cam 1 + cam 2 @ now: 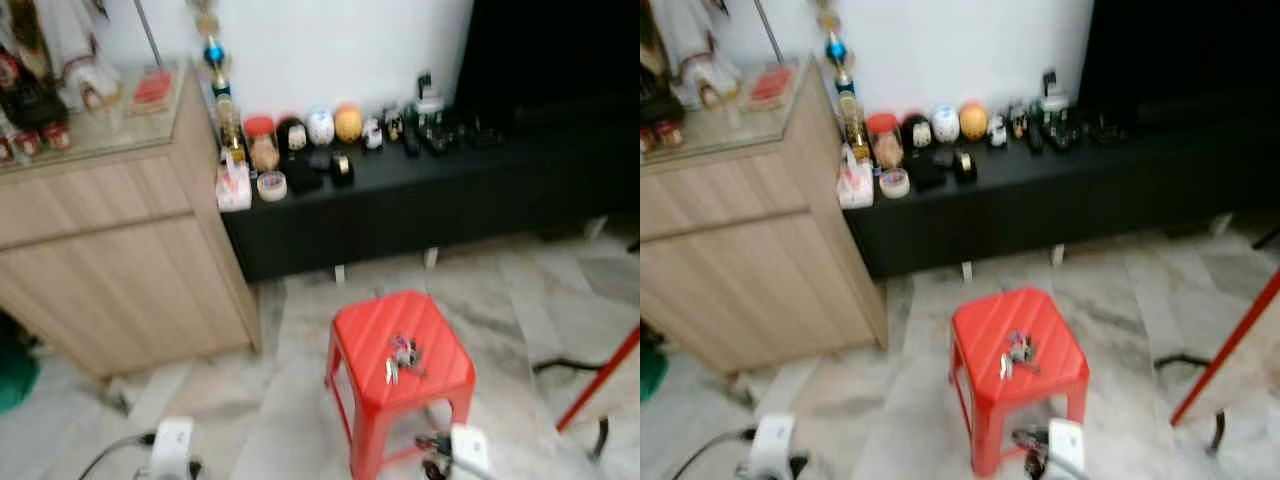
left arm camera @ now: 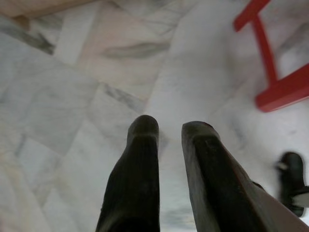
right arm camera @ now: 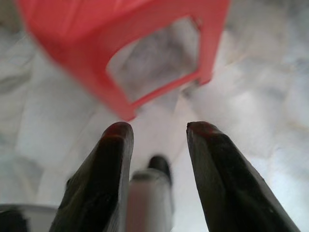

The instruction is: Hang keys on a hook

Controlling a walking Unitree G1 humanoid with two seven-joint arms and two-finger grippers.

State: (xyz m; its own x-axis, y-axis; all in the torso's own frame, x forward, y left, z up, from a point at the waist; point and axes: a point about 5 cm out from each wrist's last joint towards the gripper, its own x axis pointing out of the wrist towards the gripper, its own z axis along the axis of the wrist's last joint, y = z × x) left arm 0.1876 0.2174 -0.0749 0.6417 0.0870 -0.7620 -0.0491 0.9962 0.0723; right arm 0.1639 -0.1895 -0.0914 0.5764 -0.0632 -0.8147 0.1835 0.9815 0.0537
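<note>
On top of the red stool (image 1: 400,350), near the middle of its ribbed seat, lies the bunch of keys (image 1: 402,352), loose and flat, nothing holding it. Blur hides the detail; a pale key blade seems to trail toward the stool's near edge.

Handling, as judged: light, hard metal, several pieces on a ring, so floppy as a bunch and likely to swing once lifted. Smooth blades could slip between the pads. Best hold is probably the ring or the thickest knot of the bunch, pinched from above, leaving a loop free for the hook. The ribbed plastic seat leaves little room under flat keys.

Left gripper (image 2: 169,130) hangs low beside the stool, over marble floor (image 2: 72,96), fingers parted a little with nothing between them. Right gripper (image 3: 157,130) hangs just in front of the stool's near legs, fingers spread apart, empty.

Beyond the stool: a long black low cabinet (image 1: 420,200) against the white wall, crowded with jars, small round ornaments and remotes. Beyond and left of the stool, a wooden sideboard (image 1: 110,250) with a glass top. Right of the stool, a slanting red bar (image 1: 600,375) and a dark cable on the floor.

No hook can be made out. Path down to the keys looks unobstructed.
</note>
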